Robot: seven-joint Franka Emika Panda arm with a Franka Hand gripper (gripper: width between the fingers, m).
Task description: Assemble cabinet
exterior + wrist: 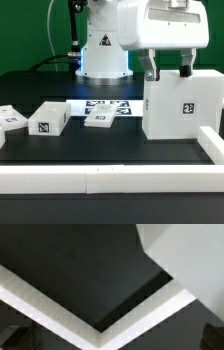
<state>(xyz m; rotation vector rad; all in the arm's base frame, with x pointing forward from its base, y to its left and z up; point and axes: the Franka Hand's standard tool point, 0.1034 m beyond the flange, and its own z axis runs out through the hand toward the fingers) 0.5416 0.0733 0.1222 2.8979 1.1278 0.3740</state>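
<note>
The cabinet (pixel 180 105), a large white box with a square tag on its front, stands on the black table at the exterior view's right. My gripper (pixel 168 72) hangs open close over its top edge, its dark fingers (pixel 150 68) spread wide and nothing between them. In the wrist view the cabinet (pixel 185 252) shows as a white face off to one side. There my gripper (pixel 115 342) shows only its dark fingertips (pixel 20 339) at the picture's corners. Between them lie black table and a rail corner far below.
Three small white tagged blocks (pixel 48 120) (pixel 10 118) (pixel 100 117) lie at the exterior view's left. The marker board (pixel 108 104) lies flat behind them. A long white rail (pixel 110 178) runs along the front and turns a corner (pixel 100 319) at the right. The robot base (pixel 100 50) stands at the back.
</note>
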